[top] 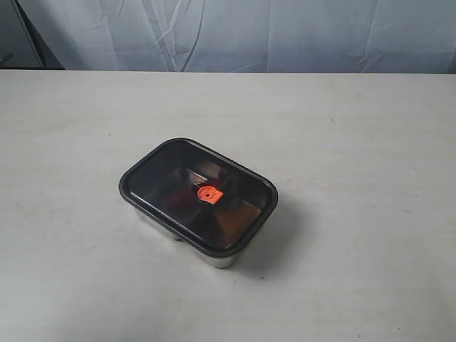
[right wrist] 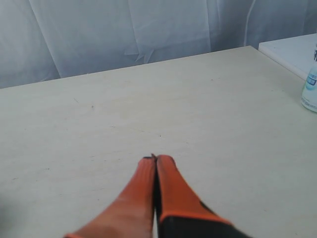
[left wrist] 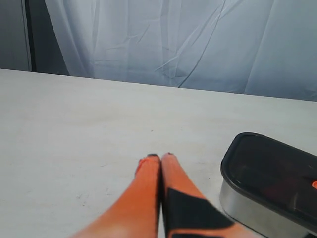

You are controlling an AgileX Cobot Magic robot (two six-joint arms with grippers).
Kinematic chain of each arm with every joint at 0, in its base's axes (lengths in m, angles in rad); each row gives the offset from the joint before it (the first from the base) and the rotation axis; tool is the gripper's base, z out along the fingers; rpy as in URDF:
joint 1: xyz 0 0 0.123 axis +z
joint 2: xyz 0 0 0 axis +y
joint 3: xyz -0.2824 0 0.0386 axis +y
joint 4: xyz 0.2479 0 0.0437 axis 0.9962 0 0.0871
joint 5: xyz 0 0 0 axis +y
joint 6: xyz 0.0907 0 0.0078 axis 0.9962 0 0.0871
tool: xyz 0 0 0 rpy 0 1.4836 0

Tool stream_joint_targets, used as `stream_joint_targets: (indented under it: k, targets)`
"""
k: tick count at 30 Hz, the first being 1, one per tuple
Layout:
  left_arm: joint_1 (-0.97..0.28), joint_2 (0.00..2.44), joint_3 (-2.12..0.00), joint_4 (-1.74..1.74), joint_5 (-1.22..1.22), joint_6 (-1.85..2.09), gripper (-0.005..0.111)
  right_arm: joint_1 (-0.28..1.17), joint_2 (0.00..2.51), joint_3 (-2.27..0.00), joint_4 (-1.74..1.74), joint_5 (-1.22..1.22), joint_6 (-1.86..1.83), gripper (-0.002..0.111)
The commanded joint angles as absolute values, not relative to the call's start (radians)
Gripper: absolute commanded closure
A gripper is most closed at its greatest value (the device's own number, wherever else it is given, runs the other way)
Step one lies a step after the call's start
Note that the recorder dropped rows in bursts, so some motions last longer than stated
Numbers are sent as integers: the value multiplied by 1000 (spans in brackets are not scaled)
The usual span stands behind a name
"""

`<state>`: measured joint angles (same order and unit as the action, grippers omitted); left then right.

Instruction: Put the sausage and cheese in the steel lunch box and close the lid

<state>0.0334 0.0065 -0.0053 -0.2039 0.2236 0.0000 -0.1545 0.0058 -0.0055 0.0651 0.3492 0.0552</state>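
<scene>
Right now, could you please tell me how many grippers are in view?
2. The left gripper, shut, is near the steel lunch box; the right gripper, shut, over the table. Neither appears in the exterior view.

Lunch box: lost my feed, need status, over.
Left gripper shut, empty. Right gripper shut, empty. Lid on lunch box, contents unclear through tint. Nothing in the way.

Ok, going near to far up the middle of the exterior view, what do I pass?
Table → steel lunch box, its lid on → pale curtain behind the table's far edge.
</scene>
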Motion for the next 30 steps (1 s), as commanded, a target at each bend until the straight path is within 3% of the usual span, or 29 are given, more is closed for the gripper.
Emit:
stream_joint_targets:
  k: [1, 30]
  targets:
    - [38, 0, 0, -261, 204, 0, 107, -161, 0, 0, 65, 334, 51, 109]
    - [38, 0, 0, -61, 206, 0, 107, -161, 0, 0, 65, 335, 53, 109]
